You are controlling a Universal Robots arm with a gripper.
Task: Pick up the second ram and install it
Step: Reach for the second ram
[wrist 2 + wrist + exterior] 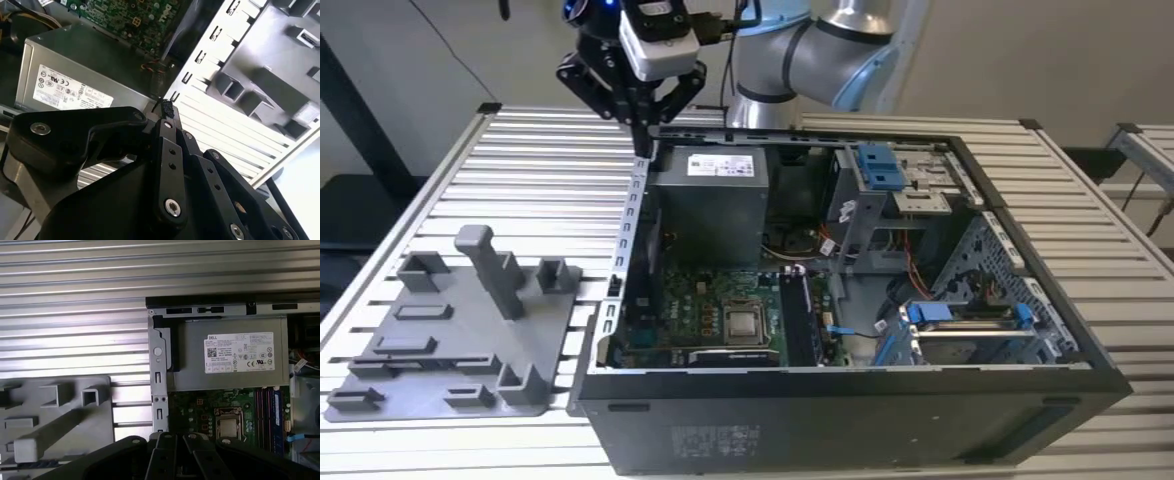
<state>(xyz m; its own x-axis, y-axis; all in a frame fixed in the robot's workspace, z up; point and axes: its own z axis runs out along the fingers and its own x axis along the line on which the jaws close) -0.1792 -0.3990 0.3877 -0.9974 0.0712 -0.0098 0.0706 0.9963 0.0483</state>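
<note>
The second ram (797,318), as far as I can judge, is the dark stick standing in the slots beside the processor socket (744,324), inside the open computer case (854,420). Its long axis runs toward the power supply (707,200). The gripper (643,128) hangs well apart, over the case's far corner at the exterior view's left. Its fingers are drawn together, holding nothing I can make out.

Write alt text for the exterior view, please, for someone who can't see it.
A robot arm's shut black gripper hovers over the far corner of an open computer case on a slatted metal table. A grey plastic fixture lies at the exterior view's left.
</note>
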